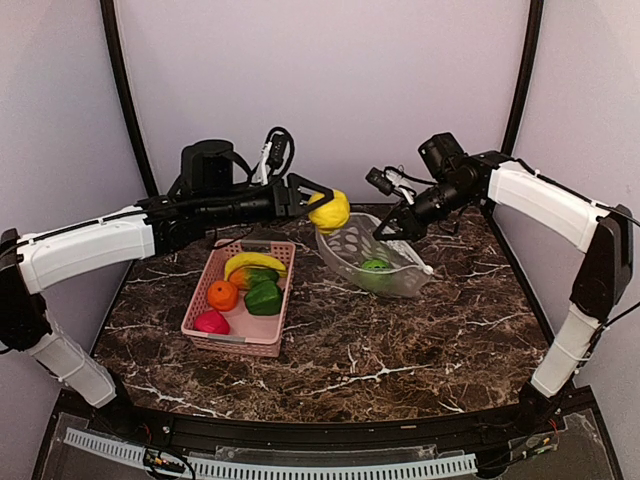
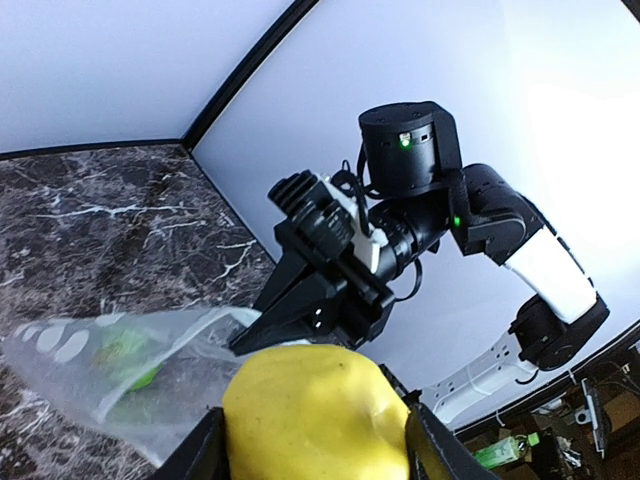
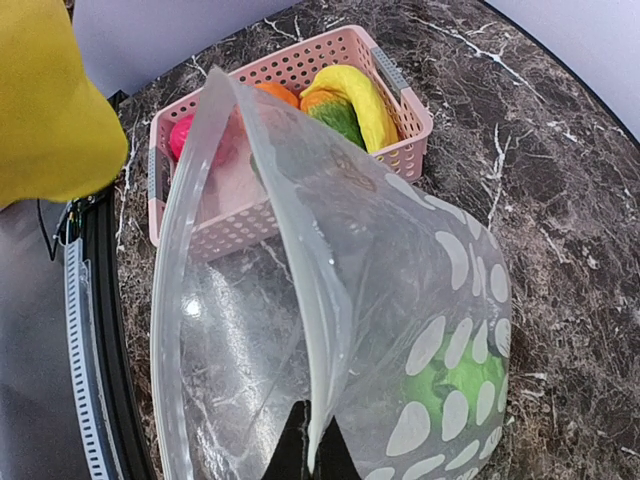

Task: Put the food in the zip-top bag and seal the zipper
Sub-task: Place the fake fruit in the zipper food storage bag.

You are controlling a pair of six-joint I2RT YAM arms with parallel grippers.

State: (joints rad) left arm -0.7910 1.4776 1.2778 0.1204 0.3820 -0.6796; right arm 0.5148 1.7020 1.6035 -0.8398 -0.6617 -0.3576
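We found the left end effector [image 1: 322, 207] partly closed around the yellow lemon-like piece [image 1: 335, 212], one finger [image 2: 198, 452] pressed to each side of it, holding it in the air near the far edge of the surface [image 1: 400, 350], just beside the raised mouth of the zip-top bag [image 1: 368, 255]; the right end effector [image 1: 387, 233] was closed tight, pinching the bag's upper rim between its fingertips [image 3: 300, 452]; in the right wrist view the zipper [image 3: 285, 225] stood unsealed, the two sides of the mouth pulled well apart and gaping toward the lemon-like piece; one green piece [image 1: 375, 266] lay inside the bag at its low end, showing through the white dots; the bag sat right of centre toward the far edge, its lower part down on the surface and its mouth lifted; the pink basket [image 1: 235, 345] stood just left of the bag, toward the far left part of the surface; in it we saw the yellow banana [image 1: 255, 262] at the far end, the orange [image 1: 222, 295] and a second green piece [image 1: 263, 297] side by side in the middle, and the magenta-red piece [image 1: 211, 322] in the near left corner.
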